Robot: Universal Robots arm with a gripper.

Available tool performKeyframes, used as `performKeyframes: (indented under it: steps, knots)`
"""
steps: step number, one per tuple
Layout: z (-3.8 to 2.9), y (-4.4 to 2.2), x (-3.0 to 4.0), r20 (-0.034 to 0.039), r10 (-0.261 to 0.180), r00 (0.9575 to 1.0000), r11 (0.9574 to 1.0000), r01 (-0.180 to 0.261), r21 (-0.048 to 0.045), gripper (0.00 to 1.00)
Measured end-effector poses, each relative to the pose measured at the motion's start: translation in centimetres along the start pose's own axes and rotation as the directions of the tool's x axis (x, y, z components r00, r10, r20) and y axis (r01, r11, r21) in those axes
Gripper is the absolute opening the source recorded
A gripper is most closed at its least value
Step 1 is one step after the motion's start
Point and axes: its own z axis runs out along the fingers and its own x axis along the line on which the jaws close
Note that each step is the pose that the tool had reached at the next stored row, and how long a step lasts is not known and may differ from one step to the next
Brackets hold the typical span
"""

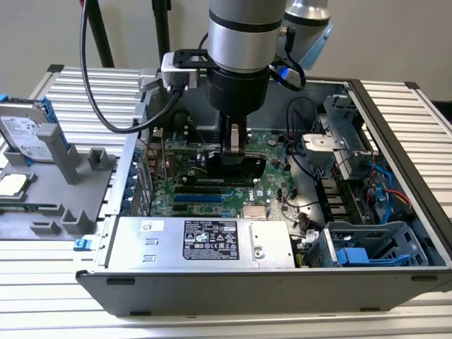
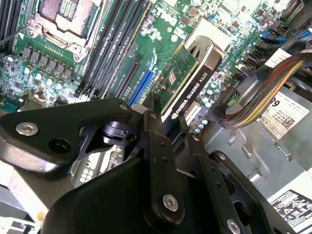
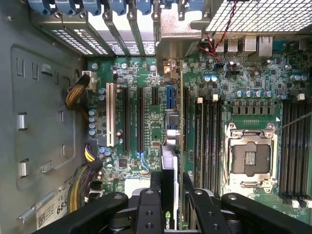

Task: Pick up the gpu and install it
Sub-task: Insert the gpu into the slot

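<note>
At the black two-fingered gripper (image 3: 170, 189), hanging from the grey arm into the open case: pressed together on the gpu (image 3: 169, 163), a thin green circuit-board card with a black cooler on one face. One finger on each flat face, seen edge-on in the first wrist view.

Directly below the gripper (image 1: 235, 148) in the exterior view, the gpu (image 1: 240, 169) held upright on its long edge, low over the board. Long axis level, running out from between the fingers away from the case's rear wall. In the second wrist view, cooler face and green board face both plain on the gpu (image 2: 187, 80), reaching away from the fingers.

Beneath it, the large green motherboard (image 3: 243, 97). Card edge in line with the short blue slot (image 3: 169, 97), parallel to the long black slots just beside it. Near end pointing at the row of blue-tabbed rear bracket bays (image 3: 122, 9). Cannot tell whether the card's lower edge already touches the slot or hangs just above.

Farther out, the silver power supply (image 1: 205, 240) along the near wall of the grey metal case (image 1: 395, 134), well apart from the card.
</note>
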Motion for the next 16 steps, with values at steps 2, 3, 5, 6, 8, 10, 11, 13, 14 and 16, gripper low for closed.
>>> performKeyframes:
  steps: [2,3,5,6,8,10,11,13,14,16]
  knots:
    - [0.02,0.0,0.0,0.0003,0.0,1.0,1.0,0.0,0.0001,0.0]
    - [0.06,0.0,0.0,0.0004,0.0,1.0,1.0,0.0,0.0002,0.0]
    - [0.24,0.0,0.0,0.0004,0.0,1.0,1.0,0.0,0.0002,0.0]
    - [0.33,0.0,0.0,0.0003,0.0,1.0,1.0,0.0,0.0,0.0]
    - [0.54,0.0,-0.01,0.0002,0.001,1.0,1.0,-0.001,-0.0008,0.0]
    - [0.81,0.0,-0.01,-0.0007,0.001,1.0,1.0,-0.001,-0.0013,0.0]
    - [0.97,0.01,-0.01,-0.0008,0.001,1.0,1.0,-0.001,-0.0015,0.0]
    - [1.32,0.1,-0.01,-0.0016,0.002,1.0,1.0,-0.002,-0.0015,0.0]
    - [1.49,0.21,-0.01,-0.002,0.002,1.0,1.0,-0.002,-0.0014,0.0]
    - [1.85,0.43,-0.01,-0.0029,0.002,1.0,1.0,-0.002,-0.0015,0.0]
